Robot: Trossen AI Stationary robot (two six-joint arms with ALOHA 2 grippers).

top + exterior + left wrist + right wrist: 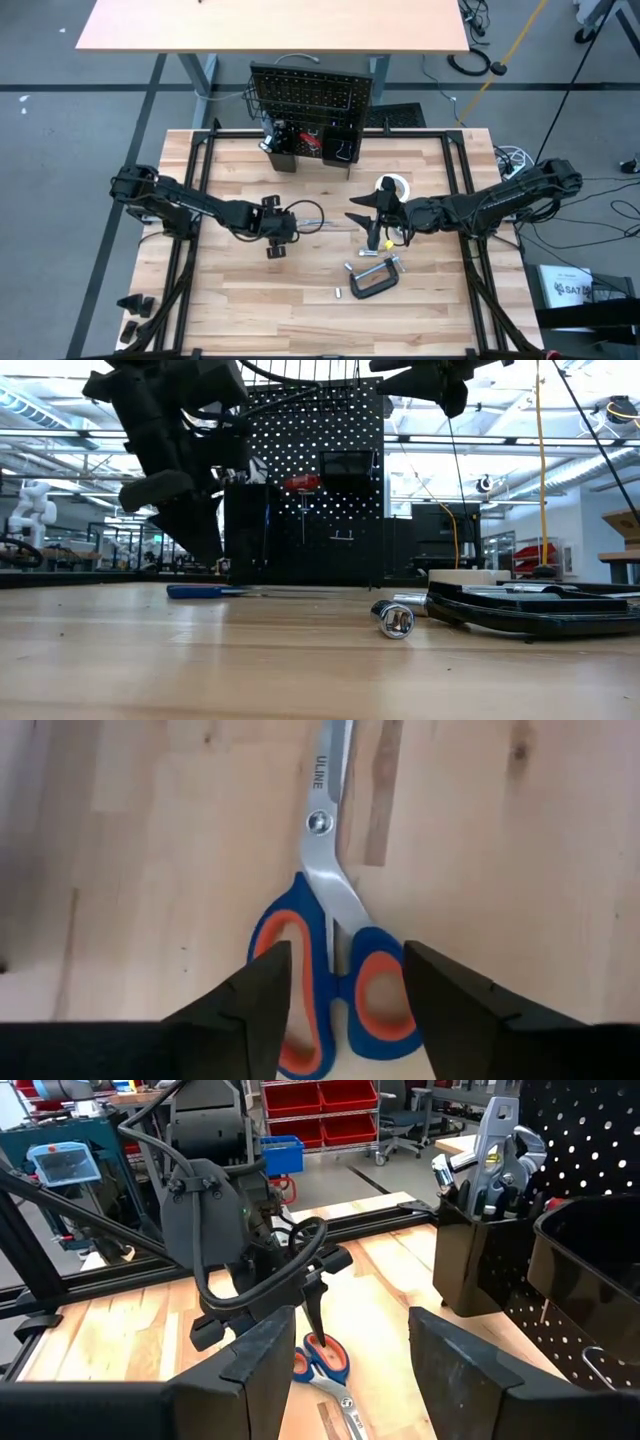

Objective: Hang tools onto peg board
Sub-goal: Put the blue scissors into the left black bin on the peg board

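Note:
Blue-and-orange-handled scissors (322, 870) lie flat on the tabletop, blades pointing away from my left gripper (340, 1005). That gripper points steeply down over the handle loops, open, its gap narrower than the two together. The right wrist view shows it from the front, above the scissors (322, 1360). My right gripper (345, 1355) hangs open and empty above the table's middle, right of the scissors. The black peg board (310, 92) stands at the far edge with bins (292, 150) at its foot; silver tools (490, 1160) and a red-handled one (312, 140) are there. My left gripper comes at the scissors' handle loops (300, 935) from above, slanting down, its fingers (262, 995) over the loops, not outside them. Whether the fingertips touch the handles I cannot tell. The scissors lie flat on the wood.
A black C-clamp (375, 281) lies on the near right of the table, a silver ratchet piece (395, 619) beside it, and a white tape roll (394, 186) behind my right arm. Small loose bits (340, 293) sit near the clamp. Black frame rails (190, 200) run along the table's sides.

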